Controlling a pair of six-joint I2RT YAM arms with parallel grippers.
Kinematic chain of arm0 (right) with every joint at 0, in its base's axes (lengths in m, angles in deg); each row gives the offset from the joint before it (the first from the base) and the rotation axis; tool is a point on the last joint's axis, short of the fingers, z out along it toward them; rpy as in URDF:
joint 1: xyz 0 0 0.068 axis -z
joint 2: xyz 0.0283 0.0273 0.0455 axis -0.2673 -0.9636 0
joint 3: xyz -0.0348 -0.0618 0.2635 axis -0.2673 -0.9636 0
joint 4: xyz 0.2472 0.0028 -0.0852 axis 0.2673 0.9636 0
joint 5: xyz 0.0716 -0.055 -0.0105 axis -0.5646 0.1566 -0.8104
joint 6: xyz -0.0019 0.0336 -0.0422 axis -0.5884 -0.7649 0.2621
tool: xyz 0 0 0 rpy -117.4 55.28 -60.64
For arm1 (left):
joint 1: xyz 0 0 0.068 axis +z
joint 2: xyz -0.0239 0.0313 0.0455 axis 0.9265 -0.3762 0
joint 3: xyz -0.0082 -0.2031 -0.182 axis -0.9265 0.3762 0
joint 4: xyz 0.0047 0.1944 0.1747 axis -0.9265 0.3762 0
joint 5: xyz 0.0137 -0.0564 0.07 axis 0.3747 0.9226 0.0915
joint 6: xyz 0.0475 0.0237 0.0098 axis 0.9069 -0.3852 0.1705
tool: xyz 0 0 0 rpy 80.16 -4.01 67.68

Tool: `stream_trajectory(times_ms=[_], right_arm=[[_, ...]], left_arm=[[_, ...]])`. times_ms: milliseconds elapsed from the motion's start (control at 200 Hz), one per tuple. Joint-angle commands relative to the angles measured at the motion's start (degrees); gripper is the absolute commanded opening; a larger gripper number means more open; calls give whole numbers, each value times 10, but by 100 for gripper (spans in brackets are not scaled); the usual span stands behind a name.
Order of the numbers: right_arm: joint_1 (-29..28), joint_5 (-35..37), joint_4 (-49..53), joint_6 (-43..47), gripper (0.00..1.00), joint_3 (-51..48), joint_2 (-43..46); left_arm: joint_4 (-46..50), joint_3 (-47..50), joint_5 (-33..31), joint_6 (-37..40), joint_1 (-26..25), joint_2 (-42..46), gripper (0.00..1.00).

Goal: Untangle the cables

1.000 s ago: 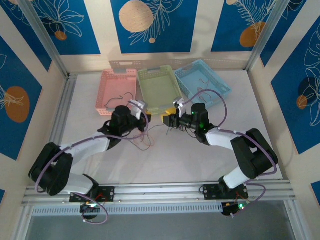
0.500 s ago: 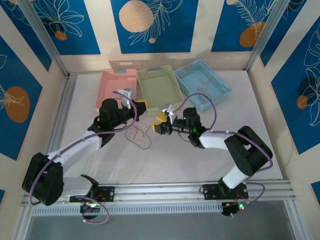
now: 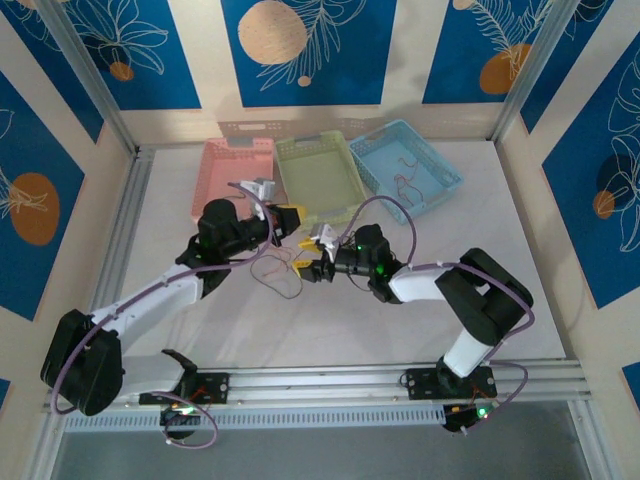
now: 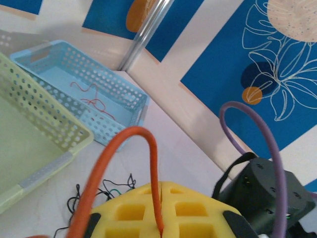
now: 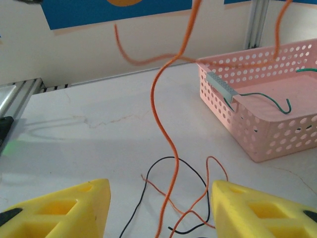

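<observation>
My left gripper is shut on an orange cable, which arches up out of the yellow fingers and runs down to the left. In the top view the left gripper hangs above the table, with the right gripper just below and to its right. The held orange cable dangles between the yellow fingers of my open right gripper, and they do not touch it. Beneath it a black cable and thin orange cables lie tangled on the table.
Three baskets stand at the back: pink with a green cable, green, and blue with red cables. More black and green cables lie on the table near the green basket's corner.
My right gripper has moved left and towards the near edge, under the hanging orange cable, and its jaws widened slightly. The left gripper rose, still shut on the cable.
</observation>
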Motion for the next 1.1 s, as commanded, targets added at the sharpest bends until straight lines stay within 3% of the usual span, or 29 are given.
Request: stream_trajectory(times_ms=[0, 180, 330, 590, 710, 810, 910, 1090], right_arm=[[-5, 27, -2, 27, 56, 16, -11], [-5, 4, 23, 34, 42, 30, -14], [3, 35, 11, 32, 0, 19, -2], [39, 92, -59, -25, 0, -21, 26], [80, 116, -70, -81, 0, -34, 61], [119, 136, -37, -126, 0, -33, 123], [151, 165, 26, -151, 0, -17, 189], [219, 199, 147, -186, 0, 82, 233]], left_arm=[[-5, -31, 24, -10, -16, 6, 0], [7, -34, 26, -10, -23, 12, 0], [15, -36, 20, -5, -24, 10, 0], [83, -41, -34, 32, -24, 1, 0], [139, -47, -78, 78, -22, 1, 46], [169, -32, -132, 130, -18, 8, 70], [168, 2, -197, 137, 0, 4, 80], [79, 87, -247, 96, 31, -13, 83]])
